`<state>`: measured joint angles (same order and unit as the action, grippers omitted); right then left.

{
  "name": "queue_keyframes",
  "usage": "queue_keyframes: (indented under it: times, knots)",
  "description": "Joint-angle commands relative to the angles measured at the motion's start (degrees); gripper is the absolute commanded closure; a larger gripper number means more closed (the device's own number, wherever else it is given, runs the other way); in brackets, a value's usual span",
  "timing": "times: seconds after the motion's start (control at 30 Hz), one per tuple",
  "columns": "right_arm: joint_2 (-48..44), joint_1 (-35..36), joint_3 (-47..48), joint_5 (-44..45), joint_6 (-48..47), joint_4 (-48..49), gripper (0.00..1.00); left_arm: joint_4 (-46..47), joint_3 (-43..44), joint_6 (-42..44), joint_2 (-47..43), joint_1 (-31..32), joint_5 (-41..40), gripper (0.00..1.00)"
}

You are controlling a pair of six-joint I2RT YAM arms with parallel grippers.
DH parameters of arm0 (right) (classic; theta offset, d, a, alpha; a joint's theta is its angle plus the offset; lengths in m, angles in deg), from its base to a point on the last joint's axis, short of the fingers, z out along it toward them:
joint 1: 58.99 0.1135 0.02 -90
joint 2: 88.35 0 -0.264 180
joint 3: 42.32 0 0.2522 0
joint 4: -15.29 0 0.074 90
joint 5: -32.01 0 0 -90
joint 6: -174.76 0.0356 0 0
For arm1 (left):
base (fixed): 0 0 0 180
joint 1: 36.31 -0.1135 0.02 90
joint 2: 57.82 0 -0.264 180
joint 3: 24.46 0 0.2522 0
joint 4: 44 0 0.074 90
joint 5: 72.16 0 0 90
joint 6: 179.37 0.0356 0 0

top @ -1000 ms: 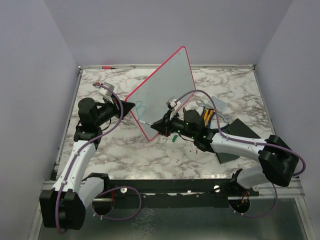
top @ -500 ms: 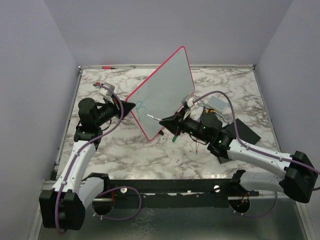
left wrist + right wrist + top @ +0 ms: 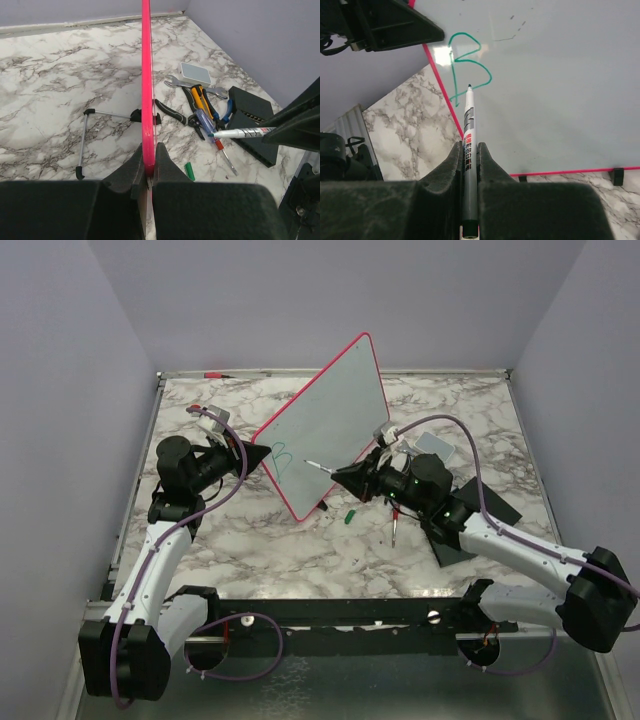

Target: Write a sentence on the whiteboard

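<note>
Green cap [image 3: 190,171], pliers [image 3: 175,112], wrench [image 3: 172,81] on marble table [image 3: 50,75].

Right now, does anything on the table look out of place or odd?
Yes. The whiteboard stands tilted on its edge, held up by the left pincer shut on its rim. A green cap lies loose on the table nearby.

1. The right gripper [image 3: 468,150] has its two black fingers pinched tight on a white marker [image 3: 469,117] with red print on the barrel.
2. The marker's dark tip points up at the whiteboard [image 3: 560,75], right by the lower loop of a green "B" [image 3: 467,65]. Can't tell if it's actually touching.
3. The board's pink rim runs diagonally down the left, with a little black foot [image 3: 617,175] at the bottom right.
4. The left gripper [image 3: 390,25] sits at the board's top-left edge.
5. The marble tabletop [image 3: 410,135] shows at lower left.
</note>
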<state>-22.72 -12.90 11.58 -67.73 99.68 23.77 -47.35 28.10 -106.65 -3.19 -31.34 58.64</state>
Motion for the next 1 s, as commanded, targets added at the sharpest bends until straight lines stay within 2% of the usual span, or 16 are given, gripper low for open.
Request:
queue_keyframes:
  times: [0.0, 0.23, 0.53, 0.97]
  knots:
    - [1.6, -4.7, 0.4, -7.9, 0.2, 1.8, 0.99, -9.4, -2.3, 3.8, 1.0, 0.8, 1.4, 1.0]
    - [5.5, -10.5, 2.1, -13.9, 0.1, 4.8, 0.99, -9.5, -2.3, 3.9, 1.4, 0.9, 1.2, 1.0]
    - [10.2, -10.7, 4.3, -19.0, -0.5, 5.6, 0.99, -9.6, -1.9, 4.2, 2.1, 0.8, 1.2, 1.0]
    - [13.8, -10.6, 5.4, -21.8, -0.6, 7.3, 0.99, -9.6, -1.9, 4.3, 2.8, 0.9, 1.6, 1.0]
